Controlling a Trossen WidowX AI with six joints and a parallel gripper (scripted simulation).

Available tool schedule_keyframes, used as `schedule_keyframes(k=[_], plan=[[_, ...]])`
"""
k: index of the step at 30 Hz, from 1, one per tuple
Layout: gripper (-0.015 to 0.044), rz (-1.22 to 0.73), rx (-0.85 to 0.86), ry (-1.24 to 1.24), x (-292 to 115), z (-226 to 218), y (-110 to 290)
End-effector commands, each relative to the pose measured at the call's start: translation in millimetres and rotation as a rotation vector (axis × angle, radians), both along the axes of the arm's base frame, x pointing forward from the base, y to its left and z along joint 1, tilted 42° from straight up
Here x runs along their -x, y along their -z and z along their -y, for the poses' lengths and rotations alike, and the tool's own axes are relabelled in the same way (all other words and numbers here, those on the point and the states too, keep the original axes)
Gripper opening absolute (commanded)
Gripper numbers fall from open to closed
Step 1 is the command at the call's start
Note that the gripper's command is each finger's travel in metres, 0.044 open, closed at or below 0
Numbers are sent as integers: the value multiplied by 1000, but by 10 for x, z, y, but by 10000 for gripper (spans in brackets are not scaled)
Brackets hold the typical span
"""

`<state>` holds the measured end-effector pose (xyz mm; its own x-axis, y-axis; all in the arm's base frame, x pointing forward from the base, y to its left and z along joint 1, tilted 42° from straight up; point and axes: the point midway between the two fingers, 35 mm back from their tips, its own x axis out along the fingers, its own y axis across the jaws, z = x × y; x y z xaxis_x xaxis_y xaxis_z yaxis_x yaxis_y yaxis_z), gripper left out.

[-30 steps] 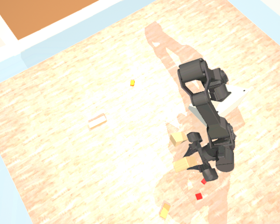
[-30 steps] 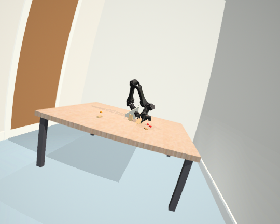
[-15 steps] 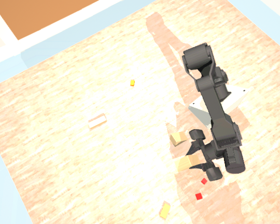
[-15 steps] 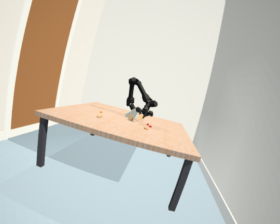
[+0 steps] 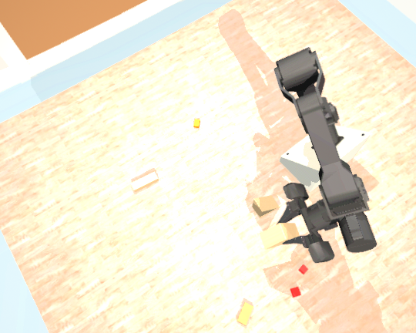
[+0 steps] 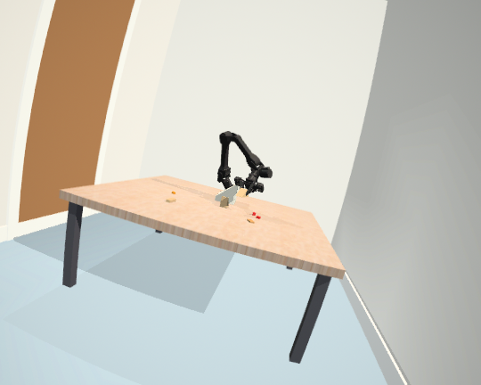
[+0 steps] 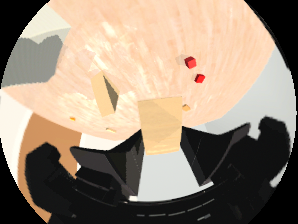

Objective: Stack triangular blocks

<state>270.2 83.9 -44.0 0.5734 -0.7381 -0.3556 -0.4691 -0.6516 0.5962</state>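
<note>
My gripper (image 5: 285,232) (image 6: 245,192) (image 7: 158,128) is shut on one tan triangular block (image 5: 274,236) (image 6: 240,192) (image 7: 161,124), gripped at one end, with the rest sticking out past the fingertips. In the exterior view it hangs a little above the wooden table (image 5: 102,231) (image 6: 162,214). The other tan triangular block (image 5: 266,204) (image 6: 224,202) (image 7: 104,96) rests on the table close beside the held one, apart from the fingers. In the wrist view it lies to the left of the held block.
Two small red cubes (image 5: 303,269) (image 5: 295,291) (image 7: 189,63) lie just past the gripper. A yellow block (image 5: 245,313), a pale flat block (image 5: 145,180) and a small orange piece (image 5: 196,122) are scattered on the table. The arm's white base plate (image 5: 353,142) is behind.
</note>
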Motion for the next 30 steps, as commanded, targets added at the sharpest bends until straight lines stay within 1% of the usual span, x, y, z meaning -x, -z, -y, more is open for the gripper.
schedule_keyframes(k=[1,16,30], plan=[[0,35,-44,34,-8,-2,5],[0,319,-343,314,-64,8,37],[0,606,-576,604,-109,16,46]])
